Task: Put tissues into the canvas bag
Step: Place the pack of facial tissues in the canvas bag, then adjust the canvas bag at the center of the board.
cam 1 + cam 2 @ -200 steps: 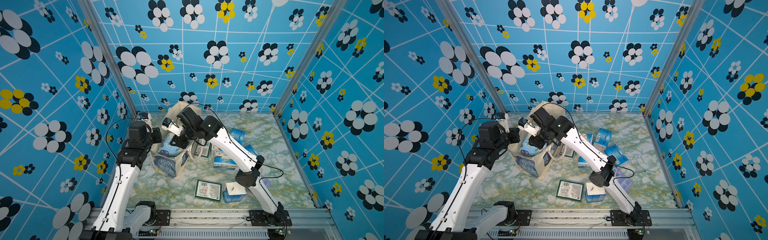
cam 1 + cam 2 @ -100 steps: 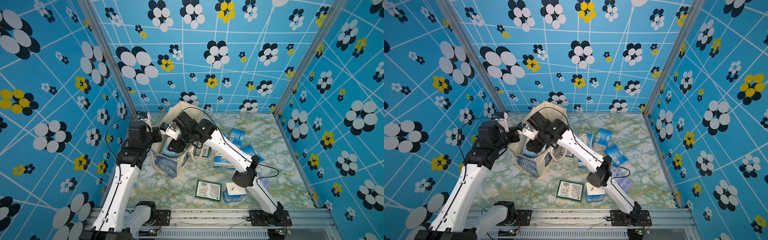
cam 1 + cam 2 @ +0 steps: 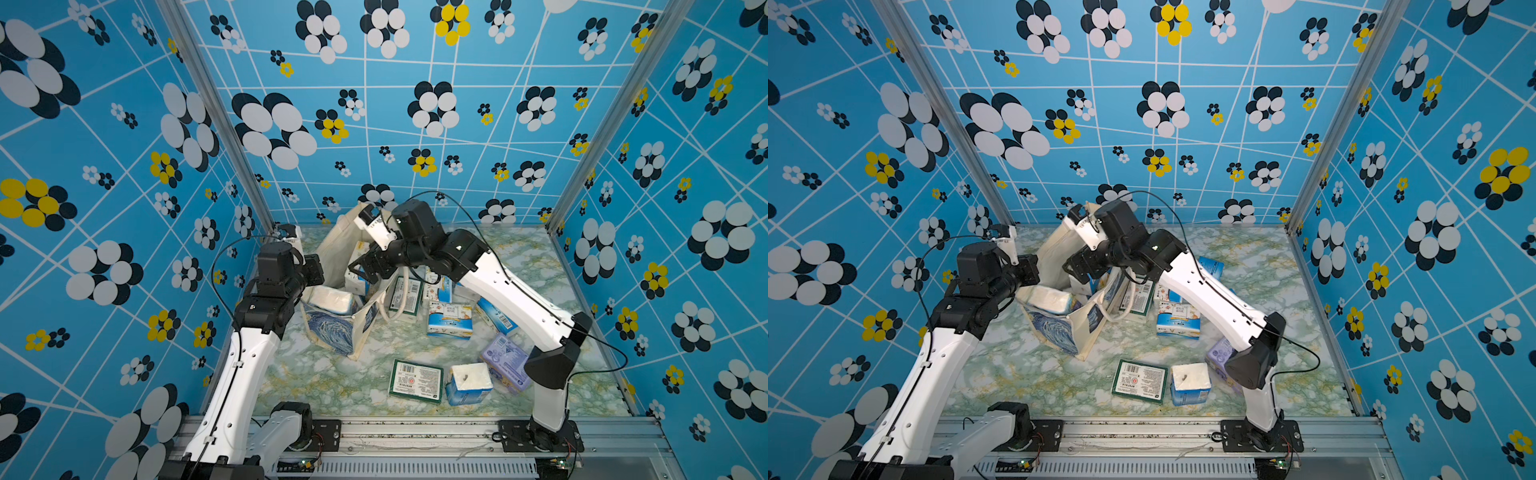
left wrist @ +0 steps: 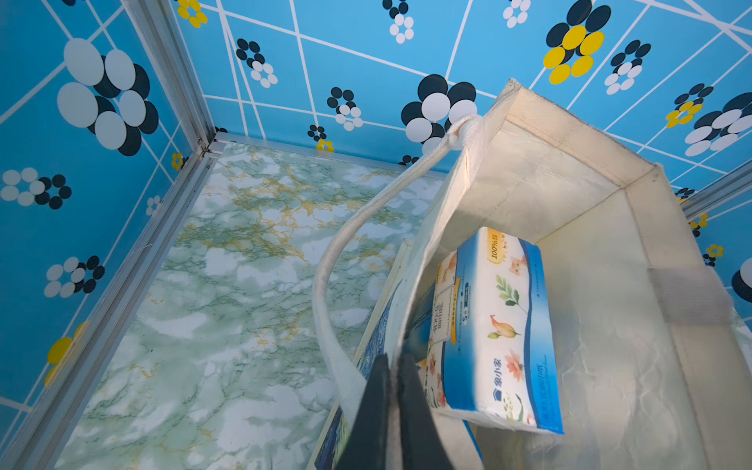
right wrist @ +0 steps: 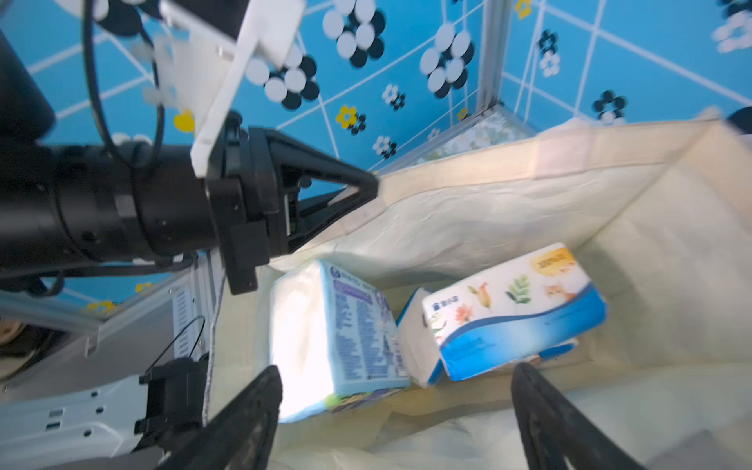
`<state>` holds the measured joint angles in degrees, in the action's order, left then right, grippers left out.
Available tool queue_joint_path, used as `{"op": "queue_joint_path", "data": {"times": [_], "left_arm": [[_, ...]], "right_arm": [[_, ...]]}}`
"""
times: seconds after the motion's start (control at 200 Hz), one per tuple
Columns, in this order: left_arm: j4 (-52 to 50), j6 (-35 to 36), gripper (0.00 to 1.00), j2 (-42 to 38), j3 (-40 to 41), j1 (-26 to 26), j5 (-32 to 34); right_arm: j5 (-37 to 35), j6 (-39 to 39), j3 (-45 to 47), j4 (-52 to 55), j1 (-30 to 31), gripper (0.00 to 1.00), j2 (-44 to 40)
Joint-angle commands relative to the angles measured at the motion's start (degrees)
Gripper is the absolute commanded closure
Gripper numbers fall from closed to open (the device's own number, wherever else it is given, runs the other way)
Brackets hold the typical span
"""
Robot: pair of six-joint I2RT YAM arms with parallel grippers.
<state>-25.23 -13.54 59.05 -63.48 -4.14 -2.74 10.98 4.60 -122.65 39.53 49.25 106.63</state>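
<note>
My right wrist view is smeared, so the print on the packs there is unreadable. In both top views my own left wrist covers the fingertips of my left end effector, and the bottom of the canvas bag (image 3: 332, 336) (image 3: 1059, 328) is out of sight. My right elbow covers part of the lavender pack (image 3: 505, 361) at the near right, and my right forearm cuts off several packs beneath it. The bag stands open left of the middle of the desk (image 3: 332, 382). Inside it a floral pack (image 5: 512, 309) (image 4: 492, 333) leans on an inner wall, a white-sided pack (image 5: 337, 337) (image 3: 332, 299) stands beside it, and the end of another pack (image 5: 417, 337) shows between them. My left end effector (image 4: 391, 366) is pressed together on the bag's left rim, pinching the fabric. My right end effector (image 5: 396, 370) hangs spread wide over the bag's mouth, gripping nothing, with the bagged packs just beyond its fingers (image 5: 252, 407). The other tissues lie on the desk right of the bag. A green-labelled pack (image 3: 415, 380) lies flat and an upright pack (image 3: 469, 382) shows white tissue, both near the front. Blue-and-white packs (image 3: 451, 320) lie just beside the bag.
</note>
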Motion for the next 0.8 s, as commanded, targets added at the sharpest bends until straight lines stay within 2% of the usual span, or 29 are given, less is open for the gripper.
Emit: {"op": "queue_joint_path", "data": {"times": [0.0, 0.085, 0.23, 0.4, 0.795], "left_arm": [[1.7, 1.6, 1.0, -2.0, -1.6, 0.0, 1.9], [2.0, 2.2, 1.0, -2.3, -1.5, 0.1, 2.5], [2.9, 2.5, 1.0, -2.3, -1.1, 0.1, 2.6], [4.0, 2.6, 1.0, -2.1, -0.7, 0.1, 2.1], [6.4, 3.5, 1.0, -1.0, 0.2, 0.4, 3.2]], "right_arm": [[-4.4, 8.2, 7.8, -7.8, -3.7, 0.16, -3.8], [-4.4, 11.7, 12.4, -9.0, -6.1, 0.28, -5.1], [-2.5, 15.5, 16.1, -11.0, -7.8, 0.31, -4.4], [-2.4, 18.1, 18.0, -12.8, -8.2, 0.38, -3.0], [-5.7, 18.7, 33.9, -20.5, -8.3, 0.39, -15.1]]}}
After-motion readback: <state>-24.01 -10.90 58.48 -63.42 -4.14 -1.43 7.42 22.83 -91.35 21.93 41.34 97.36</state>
